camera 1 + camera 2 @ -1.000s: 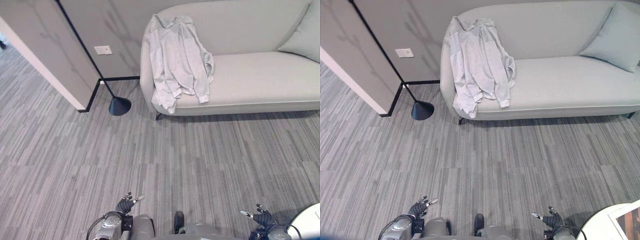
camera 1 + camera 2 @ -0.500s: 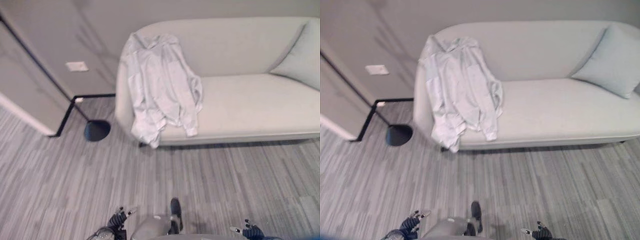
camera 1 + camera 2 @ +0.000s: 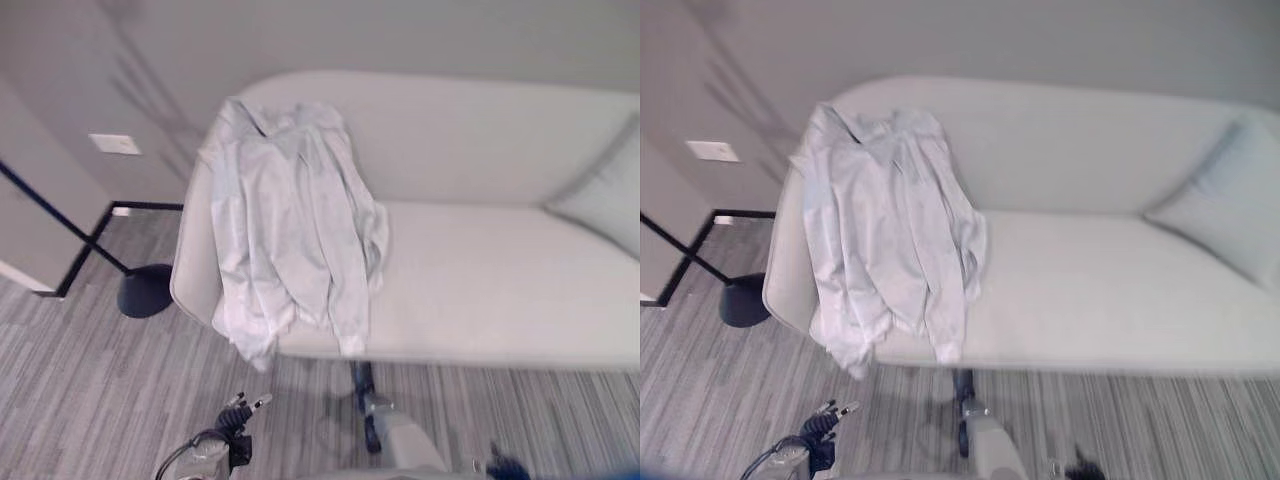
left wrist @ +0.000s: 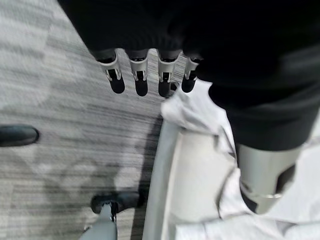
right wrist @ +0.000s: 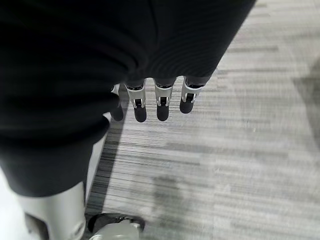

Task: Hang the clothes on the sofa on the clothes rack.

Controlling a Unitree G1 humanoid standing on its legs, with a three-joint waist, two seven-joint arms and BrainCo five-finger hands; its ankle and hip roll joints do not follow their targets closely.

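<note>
We're closing in on the pale jacket [image 3: 290, 230], which is draped over the sofa's [image 3: 480, 290] left arm and backrest. Both hands are empty with relaxed fingers, left hand [image 4: 145, 75] and right hand [image 5: 157, 102] well above the floor. We'd go for the collar up top, so it lifts clean without dragging.

Right robot hand [image 5: 150, 95], fingers relaxed, above carpet [image 5: 240, 150]

a grey cushion [image 3: 1230, 205] lies on the seat's right end; a black lamp base [image 3: 145, 290] stands on striped carpet [image 3: 60, 400].
</note>
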